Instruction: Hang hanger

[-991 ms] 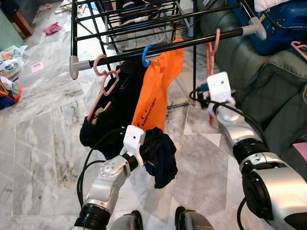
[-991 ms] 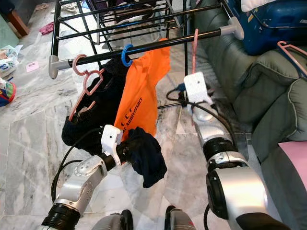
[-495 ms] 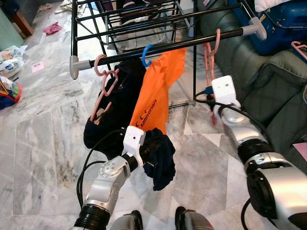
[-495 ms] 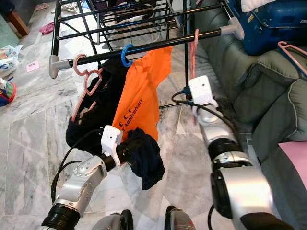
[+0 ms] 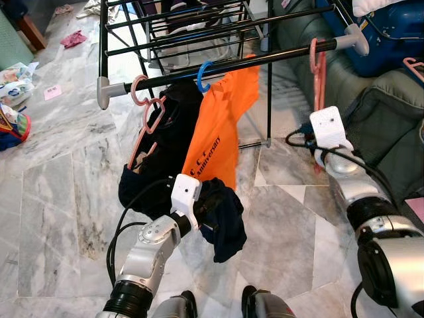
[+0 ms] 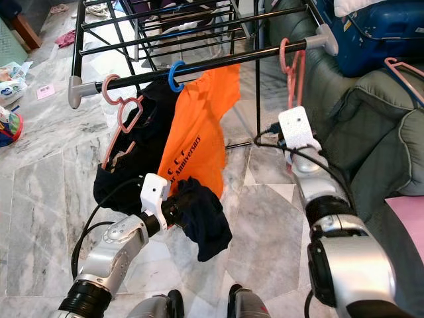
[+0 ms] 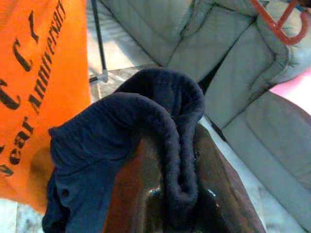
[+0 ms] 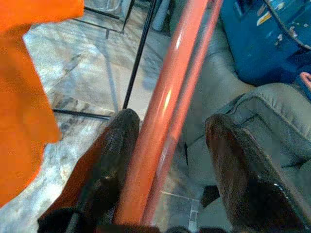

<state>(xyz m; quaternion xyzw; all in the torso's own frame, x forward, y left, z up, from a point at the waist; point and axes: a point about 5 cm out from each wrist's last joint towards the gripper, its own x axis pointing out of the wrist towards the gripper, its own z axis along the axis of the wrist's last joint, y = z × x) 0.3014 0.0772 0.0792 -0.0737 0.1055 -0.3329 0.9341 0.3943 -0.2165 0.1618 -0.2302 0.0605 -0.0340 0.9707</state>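
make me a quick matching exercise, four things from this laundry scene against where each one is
Things:
1. orange shirt
2. dark blue garment
3. pink hanger
4. blue suitcase

Places:
a. held in the left end effector
b. on the grey sofa
c. hangs from the blue hook on the rack rail
d. hooked near the rail's right end, between the right end effector fingers

Pairs: 1-c, 2-a, 3-d, 4-b

The left gripper's point(image 7: 180, 194) fingers are wrapped in the dark navy garment point(image 7: 121, 145), so their spread cannot be read. The orange shirt point(image 7: 34, 97) is cut off at nine o'clock, its lettering incomplete. The pink hanger point(image 8: 170, 107) runs out at twelve and six o'clock, its hook unseen there.
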